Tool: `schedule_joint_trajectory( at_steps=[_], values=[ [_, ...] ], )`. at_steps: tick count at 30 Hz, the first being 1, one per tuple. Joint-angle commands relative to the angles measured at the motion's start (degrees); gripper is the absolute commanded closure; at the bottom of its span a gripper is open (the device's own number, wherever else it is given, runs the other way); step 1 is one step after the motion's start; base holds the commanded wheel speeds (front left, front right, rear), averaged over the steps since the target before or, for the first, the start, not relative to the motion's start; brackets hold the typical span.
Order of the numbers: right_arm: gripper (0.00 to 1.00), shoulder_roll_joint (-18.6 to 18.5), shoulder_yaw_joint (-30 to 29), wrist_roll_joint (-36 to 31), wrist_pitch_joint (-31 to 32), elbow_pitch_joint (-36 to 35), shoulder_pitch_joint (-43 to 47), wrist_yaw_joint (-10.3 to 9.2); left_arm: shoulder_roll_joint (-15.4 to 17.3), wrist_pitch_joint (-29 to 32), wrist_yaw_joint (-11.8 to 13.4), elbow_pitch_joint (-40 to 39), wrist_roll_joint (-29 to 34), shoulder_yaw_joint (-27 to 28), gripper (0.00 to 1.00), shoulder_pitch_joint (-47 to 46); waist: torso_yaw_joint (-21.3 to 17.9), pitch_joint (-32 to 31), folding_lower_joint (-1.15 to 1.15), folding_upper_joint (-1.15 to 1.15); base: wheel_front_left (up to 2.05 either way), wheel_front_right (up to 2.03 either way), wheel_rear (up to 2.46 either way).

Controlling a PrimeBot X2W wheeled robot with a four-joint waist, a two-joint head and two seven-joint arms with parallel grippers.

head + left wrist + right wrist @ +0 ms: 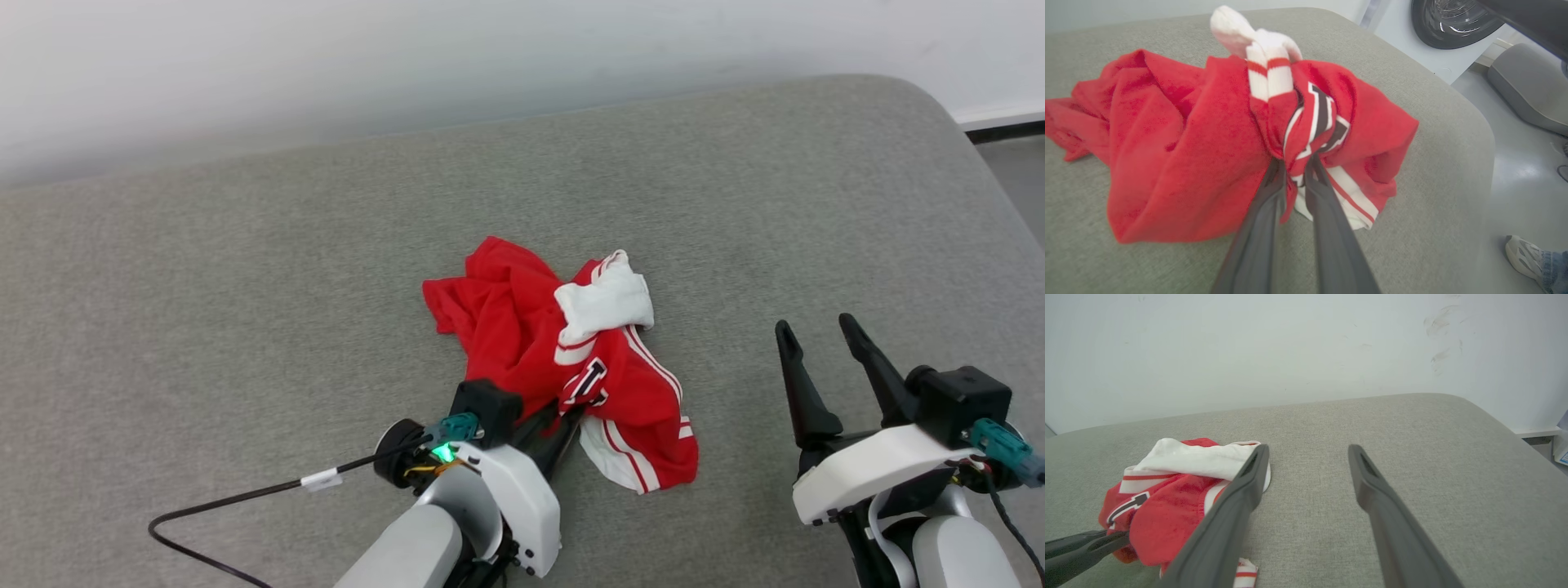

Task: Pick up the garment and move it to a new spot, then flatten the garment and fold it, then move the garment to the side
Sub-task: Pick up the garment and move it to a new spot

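1. Lying crumpled in a heap near the middle of the grey cushion (pixel 245 327), the shirt (pixel 506 327) is showing a white sleeve (pixel 608 302) on top and striped trim along its near right edge.
2. The left gripper (pixel 563 420) is pinching a bunched fold of the shirt at its near edge, just at the black-and-white lettering; cloth is bulging round both fingers.
3. The right gripper (pixel 816 327) is hovering to the right of the shirt, apart from it, its fingers spread wide with bare cushion between them.
4. A black cable (pixel 245 494) is trailing left from the left wrist across the cushion.
5. A pale wall (pixel 326 65) is running behind the far edge.
6. Off the cushion's right side, a shoe (pixel 1521 255) is resting on the floor (pixel 1515 171), and a round dark glass door (pixel 1453 16) is showing beyond it.
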Motion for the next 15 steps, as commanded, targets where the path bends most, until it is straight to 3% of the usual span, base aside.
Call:
schedule_joint_trajectory(
  at_steps=[1,2,9,15],
  values=[
    [0.00,0.04,-0.22,0.05,-0.42,-0.01,-0.58,-0.02,0.55,-0.32,0.06,-0.36,0.12,-0.06,0.49,0.53,0.83,0.23,0.00,0.00,0.00,0.00,0.00],
    [0.00,0.05,-0.46,0.21,-0.53,0.09,-0.71,-0.02,0.43,-1.10,0.09,-0.92,0.17,-0.06,0.00,0.68,1.40,0.23,0.00,0.00,0.00,0.00,0.00],
    [0.00,0.04,-1.12,-0.92,0.37,0.77,-0.02,-0.02,2.50,-7.62,2.50,-7.25,1.02,2.71,0.00,1.65,5.03,-2.68,0.00,0.00,0.00,0.00,0.00],
    [0.00,0.05,-2.46,-1.80,1.57,-0.10,1.38,-0.02,5.01,-10.92,7.40,-11.50,-0.24,8.69,0.00,3.25,7.95,-4.93,0.00,0.00,0.00,0.00,0.00]
  ],
)
